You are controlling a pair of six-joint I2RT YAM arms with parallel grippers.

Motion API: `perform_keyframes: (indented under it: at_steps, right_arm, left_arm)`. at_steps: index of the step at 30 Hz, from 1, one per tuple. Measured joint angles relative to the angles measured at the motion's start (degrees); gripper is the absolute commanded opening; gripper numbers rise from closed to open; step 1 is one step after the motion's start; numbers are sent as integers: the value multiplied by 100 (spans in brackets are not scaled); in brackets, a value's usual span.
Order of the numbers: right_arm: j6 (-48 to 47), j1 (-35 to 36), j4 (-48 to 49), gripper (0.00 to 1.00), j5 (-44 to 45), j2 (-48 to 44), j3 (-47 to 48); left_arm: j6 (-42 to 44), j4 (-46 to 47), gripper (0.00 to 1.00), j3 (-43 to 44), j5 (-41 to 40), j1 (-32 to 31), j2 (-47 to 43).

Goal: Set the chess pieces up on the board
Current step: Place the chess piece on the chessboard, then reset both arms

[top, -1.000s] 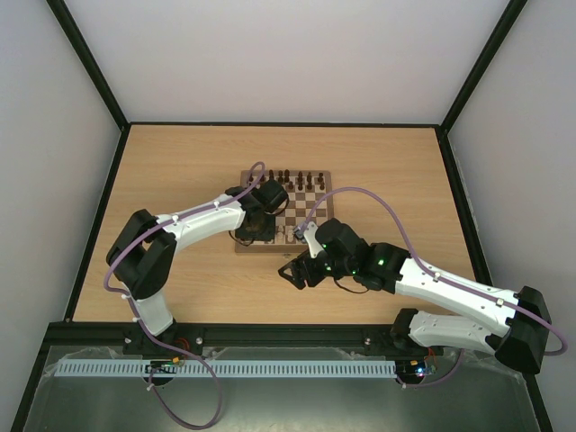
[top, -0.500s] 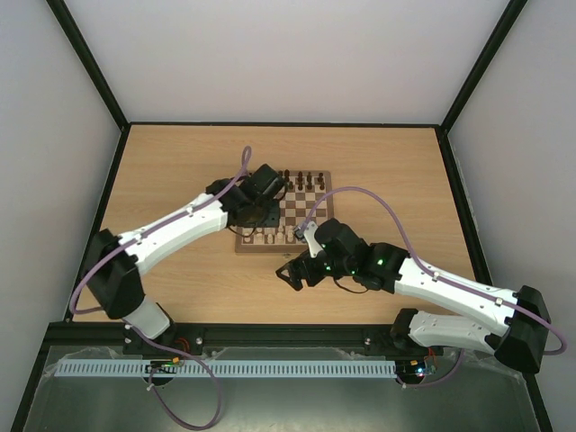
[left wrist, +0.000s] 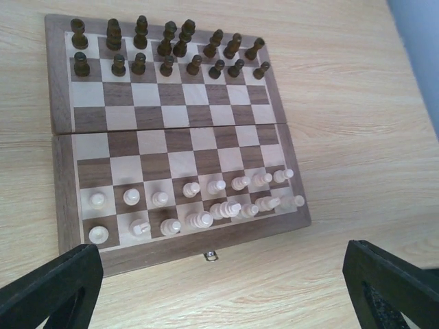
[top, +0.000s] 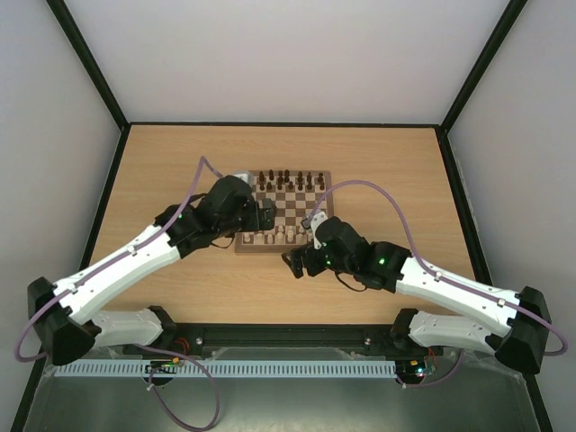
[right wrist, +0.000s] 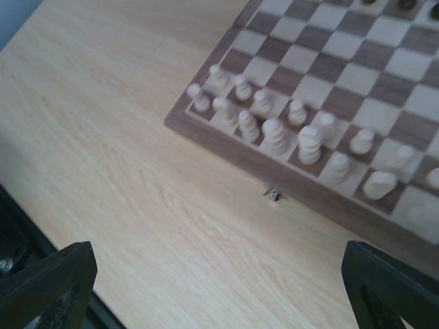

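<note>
Rising from the near-left squares it was covering a second ago, the left arm now sits above the left side of the board, and its fingers have spread; the right arm has crept slightly closer to the front edge.

All sixteen pale chess pieces (left wrist: 201,220) stand on the two nearest rows of the board (left wrist: 180,164); toward the right end of the front row a few look crowded or tipped, though the left wrist view is too small to be sure. They are tiny turned wood; I judge them very light, stiff, smooth and rounded, so they will topple or squirt out of a careless pinch. The best hold is probably from above, at the narrow waist just under the head, with fingertips coming down in the gaps between neighbours; a gentle squeeze should be enough.

Dark pieces (left wrist: 167,48) fill the two far rows; the middle squares are bare; a small latch (left wrist: 211,256) sits at the front edge.

Over the left side of the board, the left gripper (top: 256,216) hangs with its jaws spread wide and nothing between them; the right gripper (top: 295,263) hovers over the table (left wrist: 343,103) just in front of the board, equally wide and empty.

Only straightening seems left to do, if anything.
</note>
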Motion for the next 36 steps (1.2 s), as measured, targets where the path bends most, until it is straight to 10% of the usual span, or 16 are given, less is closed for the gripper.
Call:
perform_keyframes:
  at_steps: [16,28,36]
  right_arm:
    - [9,-214,55,99,2391,-758,-44]
    - [205,-3827,1655,99,2168,59,-1016]
    - [229,-4433,3025,99,2747,544,-1764]
  left_arm:
    - [-474,568,99,-911,-2256,-1016,-1318]
    - [245,1556,99,-1152,-3510,-763,-1266]
    - [586,2535,99,-2461,-3058,669,-1488]
